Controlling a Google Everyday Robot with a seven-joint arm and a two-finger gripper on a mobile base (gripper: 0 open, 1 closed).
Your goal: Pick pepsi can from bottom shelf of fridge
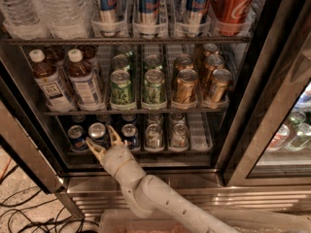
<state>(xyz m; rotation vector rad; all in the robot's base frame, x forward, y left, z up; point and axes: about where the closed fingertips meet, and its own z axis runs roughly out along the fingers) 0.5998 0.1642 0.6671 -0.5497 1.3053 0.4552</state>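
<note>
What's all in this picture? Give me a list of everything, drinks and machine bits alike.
fridge: one, steel frame, dark inside, fills the view
water bottles: two, clear, top rack left
tall cans: three lanes, blue and silver, top rack middle
cola can: one, red, top rack right
brown bottles: two in front, white caps, middle rack left
green cans: two lanes, middle rack centre
gold cans: two lanes, middle rack right
pepsi cans: three in front, dark blue, bottom shelf left
silver cans: two in front, bottom shelf centre
cables: several, dark, floor lower left
arm: one, off-white, rising from below
gripper: one, cream fingers open, at the front pepsi cans
</note>
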